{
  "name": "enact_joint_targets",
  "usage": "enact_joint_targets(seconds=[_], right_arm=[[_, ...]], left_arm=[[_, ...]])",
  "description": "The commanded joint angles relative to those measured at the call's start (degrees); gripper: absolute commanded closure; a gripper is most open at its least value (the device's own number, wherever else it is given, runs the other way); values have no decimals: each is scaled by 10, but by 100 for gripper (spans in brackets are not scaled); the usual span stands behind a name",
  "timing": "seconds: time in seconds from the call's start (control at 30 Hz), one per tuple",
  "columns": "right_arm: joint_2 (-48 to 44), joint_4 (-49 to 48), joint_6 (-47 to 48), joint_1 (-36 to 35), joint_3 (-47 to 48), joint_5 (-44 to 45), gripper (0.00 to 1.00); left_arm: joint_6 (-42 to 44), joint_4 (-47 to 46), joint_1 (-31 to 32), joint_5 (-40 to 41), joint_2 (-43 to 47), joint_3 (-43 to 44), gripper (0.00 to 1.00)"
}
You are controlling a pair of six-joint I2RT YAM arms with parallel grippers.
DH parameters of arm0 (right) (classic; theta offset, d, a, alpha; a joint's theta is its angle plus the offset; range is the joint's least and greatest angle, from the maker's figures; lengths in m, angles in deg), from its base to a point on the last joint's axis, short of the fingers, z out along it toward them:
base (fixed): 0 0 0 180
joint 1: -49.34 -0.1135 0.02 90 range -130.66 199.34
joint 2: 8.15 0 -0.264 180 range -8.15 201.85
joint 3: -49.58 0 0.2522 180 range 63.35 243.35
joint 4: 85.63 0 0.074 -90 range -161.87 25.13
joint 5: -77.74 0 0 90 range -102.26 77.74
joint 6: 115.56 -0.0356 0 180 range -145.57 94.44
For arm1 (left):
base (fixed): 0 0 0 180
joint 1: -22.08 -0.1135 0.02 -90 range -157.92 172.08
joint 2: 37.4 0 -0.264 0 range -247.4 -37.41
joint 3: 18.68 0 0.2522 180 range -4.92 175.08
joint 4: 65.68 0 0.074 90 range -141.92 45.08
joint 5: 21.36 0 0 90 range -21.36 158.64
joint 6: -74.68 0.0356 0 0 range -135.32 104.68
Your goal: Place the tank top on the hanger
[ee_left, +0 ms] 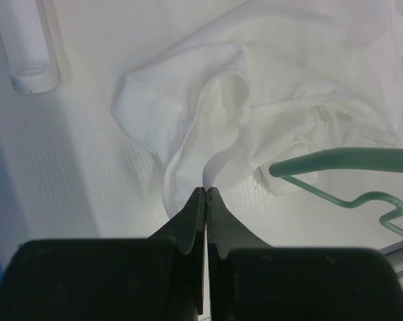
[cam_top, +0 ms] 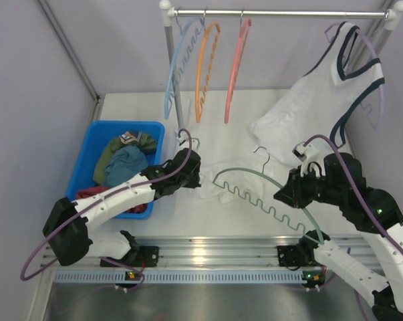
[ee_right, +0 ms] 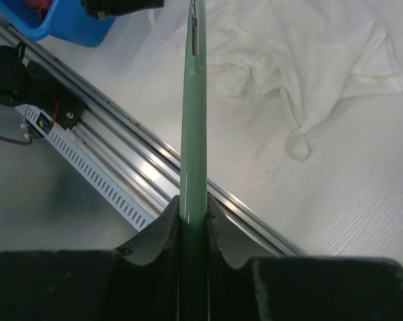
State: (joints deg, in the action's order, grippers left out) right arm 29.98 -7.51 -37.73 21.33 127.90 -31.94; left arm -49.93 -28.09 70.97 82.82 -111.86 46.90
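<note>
— What is the left tool (ee_left: 206, 190) doing?

— Its two black fingers are pressed together at the tips, and they pinch a thin fold of the tank top (ee_left: 254, 87). In the wrist view the fabric runs straight into the closed tips.

— And the right tool (ee_right: 194, 200)?

— It is clamped narrow around the hanger (ee_right: 194, 134), gripping the green arm between its pads. The arm runs straight away from the tool toward the white fabric.

— Where does the tank top lie?

— It is crumpled on the table (cam_top: 208, 221), between the two arms. The left tool (cam_top: 191, 175) is at its left edge. One thin strap curls into a loop on the table surface.

— And the hanger in the overhead view?

— The hanger (cam_top: 254, 194) arches across the middle, wavy edge downward. Its metal hook is at the top, over the fabric. The right tool (cam_top: 288, 194) holds its right-hand end.

— What surrounds them?

— A blue bin (cam_top: 94, 144) of coloured clothes stands to the left. Behind, a clothes rail (cam_top: 275, 13) carries three bare hangers and a navy-trimmed top (cam_top: 308, 100).
</note>
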Motion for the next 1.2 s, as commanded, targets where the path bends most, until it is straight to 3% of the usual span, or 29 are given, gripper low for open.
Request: enact_joint_targets(seconds=[0.0, 0.23, 0.83, 1.17], right_arm=[[-10, -23, 6, -6, 6, -26, 100], [-11, -56, -5, -6, -27, -44, 100], [-27, -248, -82, -6, -139, -28, 100], [-43, -351, -96, -6, -205, -85, 100]], left_arm=[[-8, 10, -6, 7, 15, 28, 100], [-12, 6, -11, -7, 24, 36, 100], [-5, 2, -11, -71, 46, 47, 100], [2, 21, -11, -59, 74, 75, 100]])
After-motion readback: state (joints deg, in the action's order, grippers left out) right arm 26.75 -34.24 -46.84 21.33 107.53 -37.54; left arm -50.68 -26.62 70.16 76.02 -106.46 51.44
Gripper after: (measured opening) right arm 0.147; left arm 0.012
